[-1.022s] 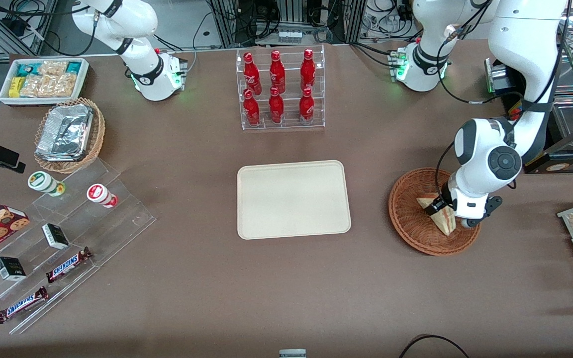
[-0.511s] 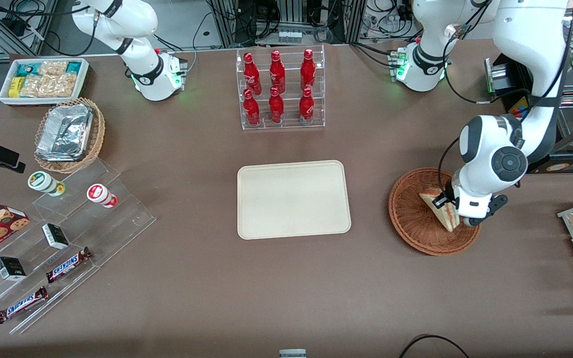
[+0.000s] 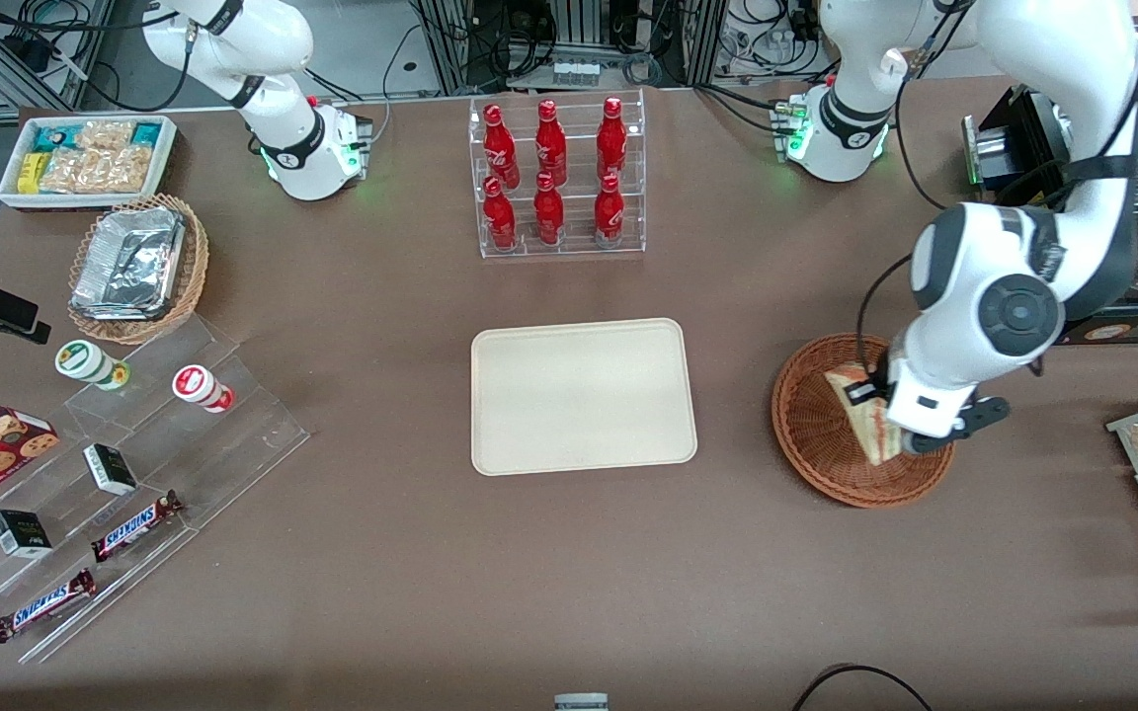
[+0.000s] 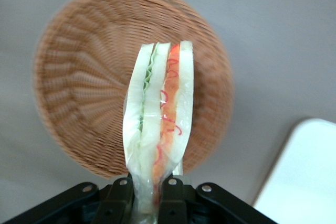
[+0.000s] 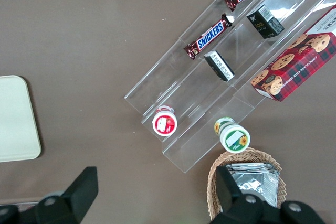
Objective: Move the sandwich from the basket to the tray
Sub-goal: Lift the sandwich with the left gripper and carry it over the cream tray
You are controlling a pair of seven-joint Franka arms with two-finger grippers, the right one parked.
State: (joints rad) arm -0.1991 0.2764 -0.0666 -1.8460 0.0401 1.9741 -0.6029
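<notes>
gripper [image 4: 149, 195] jaws clamping sandwich [image 4: 159, 129], tips hidden

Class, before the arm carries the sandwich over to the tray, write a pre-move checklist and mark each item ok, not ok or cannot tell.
1. Gripper shut on the sandwich: ok, fingers pinch its wrapped end.
2. Sandwich lifted out of the basket: ok, it hangs above the weave.
3. Tray surface bare for the drop: ok.
4. Table between basket and tray bare: ok.
5. Grip firm enough for the carry: cannot tell.
</notes>
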